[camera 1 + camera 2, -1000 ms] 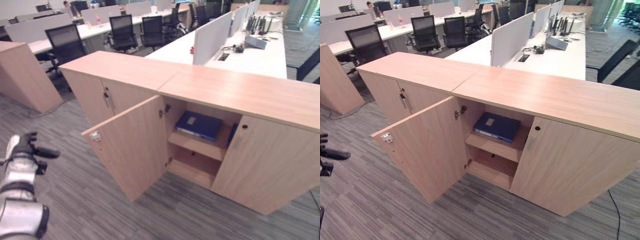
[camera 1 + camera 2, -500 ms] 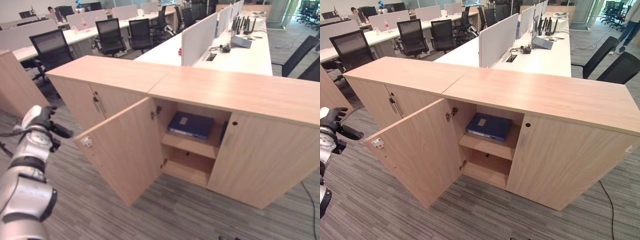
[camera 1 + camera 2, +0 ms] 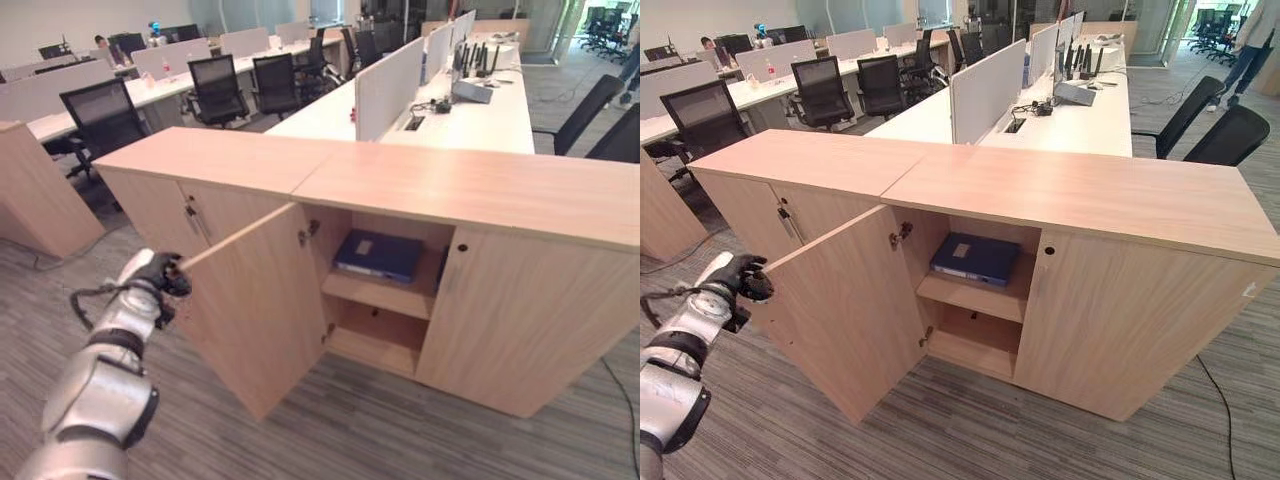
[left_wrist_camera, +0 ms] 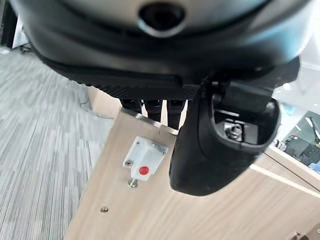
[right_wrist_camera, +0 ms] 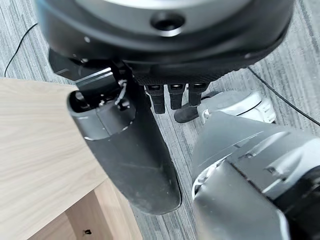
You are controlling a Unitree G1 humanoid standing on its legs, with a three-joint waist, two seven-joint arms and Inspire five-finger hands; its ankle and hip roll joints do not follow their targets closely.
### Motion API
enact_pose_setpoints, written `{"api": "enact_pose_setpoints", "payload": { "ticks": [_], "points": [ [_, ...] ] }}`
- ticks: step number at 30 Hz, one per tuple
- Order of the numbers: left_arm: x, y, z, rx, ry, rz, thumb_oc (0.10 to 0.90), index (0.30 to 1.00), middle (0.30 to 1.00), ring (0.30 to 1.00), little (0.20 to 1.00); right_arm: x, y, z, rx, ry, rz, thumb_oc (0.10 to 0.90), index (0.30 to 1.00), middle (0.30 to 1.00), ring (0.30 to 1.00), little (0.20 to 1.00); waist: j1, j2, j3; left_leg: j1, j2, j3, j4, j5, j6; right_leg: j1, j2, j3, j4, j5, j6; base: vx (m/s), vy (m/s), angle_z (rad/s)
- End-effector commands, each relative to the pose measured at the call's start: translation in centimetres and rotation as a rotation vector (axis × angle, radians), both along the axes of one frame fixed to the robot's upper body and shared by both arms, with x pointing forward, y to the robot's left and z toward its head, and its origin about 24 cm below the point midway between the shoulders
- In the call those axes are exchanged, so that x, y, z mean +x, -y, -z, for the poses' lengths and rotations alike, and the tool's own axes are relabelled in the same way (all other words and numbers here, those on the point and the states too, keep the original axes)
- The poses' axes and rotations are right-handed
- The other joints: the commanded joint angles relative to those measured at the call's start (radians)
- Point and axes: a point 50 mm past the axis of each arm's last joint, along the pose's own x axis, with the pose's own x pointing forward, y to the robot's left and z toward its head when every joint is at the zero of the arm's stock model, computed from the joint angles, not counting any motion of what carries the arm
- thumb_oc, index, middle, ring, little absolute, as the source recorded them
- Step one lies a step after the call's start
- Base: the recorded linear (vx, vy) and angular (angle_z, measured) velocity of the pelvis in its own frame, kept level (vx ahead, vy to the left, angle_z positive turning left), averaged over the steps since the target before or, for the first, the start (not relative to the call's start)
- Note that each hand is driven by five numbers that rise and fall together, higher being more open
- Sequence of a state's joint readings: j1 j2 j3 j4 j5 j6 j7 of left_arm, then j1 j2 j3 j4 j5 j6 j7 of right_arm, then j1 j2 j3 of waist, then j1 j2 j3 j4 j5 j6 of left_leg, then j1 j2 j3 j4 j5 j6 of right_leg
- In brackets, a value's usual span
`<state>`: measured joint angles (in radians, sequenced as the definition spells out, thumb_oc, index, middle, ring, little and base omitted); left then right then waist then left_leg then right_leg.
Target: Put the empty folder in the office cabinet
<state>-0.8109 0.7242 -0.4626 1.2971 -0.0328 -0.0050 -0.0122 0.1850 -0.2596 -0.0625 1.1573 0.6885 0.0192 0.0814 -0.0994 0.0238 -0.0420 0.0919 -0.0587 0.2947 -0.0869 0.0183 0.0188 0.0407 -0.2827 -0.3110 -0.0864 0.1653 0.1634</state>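
Left hand [image 3: 160, 273]: at the left of the frame, on the upper free corner of the open cabinet door [image 3: 262, 315]; fingers [image 4: 150, 106] reaching over the door's top edge, thumb [image 4: 220, 145] against its inner face beside the white catch plate [image 4: 144, 159], but open, not gripping the door. Right hand [image 5: 130, 150]: seen from its wrist, fingers straight and relaxed, holding nothing, beside a cabinet edge. Blue folder [image 3: 976, 257]: lying flat on the upper shelf [image 3: 970, 295] at centre frame, inside the open compartment of the office cabinet [image 3: 1090, 200]; placement apparently done. Step in hand, by judgement: swinging the door shut. Advice: push along the door's arc, not straight inward; keep pressure near the free edge; move fingers away from the top edge before it meets the frame, to avoid trapping; finish with a flat push.
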Motion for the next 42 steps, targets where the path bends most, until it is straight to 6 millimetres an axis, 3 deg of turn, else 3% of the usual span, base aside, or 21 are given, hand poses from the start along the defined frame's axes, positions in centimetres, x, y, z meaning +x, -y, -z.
{"api": "enact_pose_setpoints", "payload": {
  "ticks": [1, 2, 4, 5, 8, 9, 10, 14, 18, 20, 21, 25, 28, 33, 37, 42],
  "points": [
    [0.0, -0.5, -0.3, -0.120, 0.017, -0.096, 0.800, 0.900, 0.900, 0.900, 0.900, 1.6, 1.2, -0.3, -0.026, 0.005, -0.012, 0.800, 0.900, 0.900, 0.900, 0.900, 0.018, -0.012, -0.009, -0.010, -0.032, -0.072, 0.000, -0.105, 0.002, 0.042, -0.065, -0.046, 0.011, -0.026, 0.098, 0.00, 0.000, 0.00],
    [-0.2, -0.4, 0.3, -0.130, 0.001, -0.098, 0.800, 0.900, 0.900, 0.900, 0.900, 1.6, 1.1, -0.2, -0.023, 0.003, -0.016, 0.800, 0.900, 0.900, 0.900, 0.900, 0.019, -0.013, -0.011, -0.010, -0.032, -0.074, 0.000, -0.106, 0.002, 0.042, -0.065, -0.048, 0.012, -0.027, 0.098, 0.00, 0.000, 0.00],
    [-1.3, 1.1, 3.6, -0.250, -0.051, -0.080, 0.800, 0.900, 0.900, 0.900, 0.900, 1.9, 0.7, -0.1, -0.012, 0.002, -0.021, 0.800, 0.900, 0.900, 0.900, 0.900, 0.030, -0.016, -0.010, -0.010, -0.035, -0.081, 0.000, -0.105, 0.004, 0.045, -0.068, -0.054, 0.014, -0.027, 0.098, 0.00, 0.000, 0.00],
    [-1.3, 1.1, 3.7, -0.251, -0.051, -0.080, 0.800, 0.900, 0.900, 0.900, 0.900, 1.9, 0.7, -0.1, -0.012, 0.001, -0.021, 0.800, 0.900, 0.900, 0.900, 0.900, 0.030, -0.015, -0.010, -0.011, -0.035, -0.082, 0.000, -0.105, 0.004, 0.045, -0.068, -0.055, 0.014, -0.027, 0.098, 0.00, 0.000, 0.00],
    [-2.9, 3.5, 7.7, -0.417, -0.076, -0.101, 0.800, 0.900, 0.900, 0.900, 0.900, 2.1, 0.3, 0.0, -0.005, -0.005, -0.029, 0.800, 0.900, 0.900, 0.900, 0.900, 0.045, -0.017, -0.008, -0.013, -0.038, -0.090, 0.000, -0.103, 0.008, 0.047, -0.073, -0.065, 0.016, -0.029, 0.098, 0.00, 0.000, 0.00],
    [-4.9, 5.1, 10.9, -0.463, -0.153, -0.109, 0.800, 0.900, 0.900, 0.900, 0.900, 2.4, 0.1, 0.0, -0.006, -0.001, -0.035, 0.800, 0.900, 0.900, 0.900, 0.900, 0.049, -0.019, -0.006, -0.014, -0.042, -0.095, 0.000, -0.102, 0.011, 0.047, -0.074, -0.065, 0.018, -0.031, 0.098, -0.01, 0.009, 0.06],
    [-4.9, 5.1, 10.9, -0.464, -0.153, -0.110, 0.800, 0.900, 0.900, 0.900, 0.900, 2.4, 0.1, 0.0, -0.006, -0.001, -0.035, 0.800, 0.900, 0.900, 0.900, 0.900, 0.049, -0.019, -0.007, -0.014, -0.042, -0.095, 0.000, -0.102, 0.011, 0.046, -0.074, -0.065, 0.018, -0.031, 0.098, -0.01, 0.014, 0.08],
    [-10.3, 10.6, 17.4, -0.627, -0.343, -0.059, 0.800, 0.900, 0.900, 0.900, 0.900, 2.9, -0.2, 0.0, -0.003, 0.014, -0.038, 0.800, 0.900, 0.900, 0.900, 0.900, 0.055, -0.014, -0.003, -0.014, -0.045, -0.098, 0.000, -0.103, 0.017, 0.043, -0.075, -0.059, 0.022, -0.033, 0.090, 0.00, 0.015, 0.11],
    [-13.3, 16.1, 19.4, -0.843, -0.370, 0.022, 0.800, 0.900, 0.900, 0.900, 0.900, 3.0, -0.4, 0.0, -0.003, 0.014, -0.044, 0.800, 0.900, 0.900, 0.900, 0.900, 0.056, -0.007, 0.000, -0.016, -0.044, -0.100, 0.000, -0.100, 0.022, 0.038, -0.073, -0.054, 0.028, -0.031, 0.084, 0.00, 0.003, 0.02],
    [-13.3, 19.7, 17.7, -1.051, -0.278, 0.129, 0.800, 0.900, 0.900, 0.900, 0.900, 3.8, -0.8, -0.1, -0.003, 0.033, -0.071, 0.800, 0.900, 0.900, 0.900, 0.900, 0.055, -0.004, 0.006, -0.020, -0.042, -0.100, 0.000, -0.097, 0.025, 0.031, -0.070, -0.050, 0.030, -0.029, 0.082, 0.00, 0.000, 0.00],
    [-13.3, 19.7, 17.7, -1.051, -0.278, 0.129, 0.800, 0.900, 0.900, 0.900, 0.900, 3.8, -0.8, -0.1, -0.002, 0.033, -0.071, 0.800, 0.900, 0.900, 0.900, 0.900, 0.055, -0.004, 0.006, -0.020, -0.042, -0.100, 0.000, -0.097, 0.025, 0.031, -0.070, -0.049, 0.030, -0.029, 0.082, 0.00, 0.000, 0.00],
    [-12.4, 23.5, 13.0, -1.284, -0.162, 0.340, 0.800, 0.900, 0.900, 0.900, 0.900, 4.5, -1.3, -0.2, -0.017, 0.041, -0.135, 0.800, 0.900, 0.900, 0.900, 0.900, 0.041, -0.003, 0.016, -0.022, -0.040, -0.102, 0.000, -0.098, 0.027, 0.022, -0.068, -0.037, 0.036, -0.031, 0.082, -0.01, -0.013, 0.04],
    [-11.4, 24.4, 9.5, -1.323, -0.086, 0.462, 0.800, 0.900, 0.900, 0.900, 0.900, 5.0, -1.8, -0.4, -0.020, 0.067, -0.161, 0.800, 0.900, 0.900, 0.900, 0.900, 0.033, -0.011, 0.020, -0.024, -0.038, -0.102, 0.000, -0.100, 0.024, 0.017, -0.065, -0.032, 0.036, -0.033, 0.082, -0.02, -0.029, -0.15],
    [-11.2, 25.2, 6.3, -1.316, -0.049, 0.605, 0.800, 0.900, 0.900, 0.900, 0.900, 5.2, -3.0, -0.2, 0.006, 0.084, -0.182, 0.800, 0.900, 0.900, 0.900, 0.900, 0.033, -0.022, 0.026, -0.024, -0.037, -0.108, 0.000, -0.104, 0.021, 0.018, -0.063, -0.028, 0.036, -0.036, 0.082, -0.01, -0.016, -0.05],
    [-10.5, 25.4, 5.7, -1.236, -0.017, 0.645, 0.800, 0.900, 0.900, 0.900, 0.900, 5.2, -3.7, 0.0, 0.031, 0.078, -0.162, 0.800, 0.900, 0.900, 0.900, 0.900, 0.037, -0.027, 0.028, -0.020, -0.035, -0.109, 0.000, -0.107, 0.019, 0.022, -0.060, -0.029, 0.034, -0.041, 0.081, 0.00, -0.023, -0.03],
    [-10.4, 24.9, 5.6, -1.273, 0.012, 0.607, 0.800, 0.900, 0.900, 0.900, 0.900, 4.7, -3.8, 0.3, 0.038, 0.047, -0.191, 0.800, 0.900, 0.900, 0.900, 0.900, 0.040, -0.028, 0.030, -0.015, -0.032, -0.105, 0.000, -0.110, 0.017, 0.025, -0.055, -0.028, 0.028, -0.042, 0.079, 0.01, -0.018, -0.02]
  ]
}}
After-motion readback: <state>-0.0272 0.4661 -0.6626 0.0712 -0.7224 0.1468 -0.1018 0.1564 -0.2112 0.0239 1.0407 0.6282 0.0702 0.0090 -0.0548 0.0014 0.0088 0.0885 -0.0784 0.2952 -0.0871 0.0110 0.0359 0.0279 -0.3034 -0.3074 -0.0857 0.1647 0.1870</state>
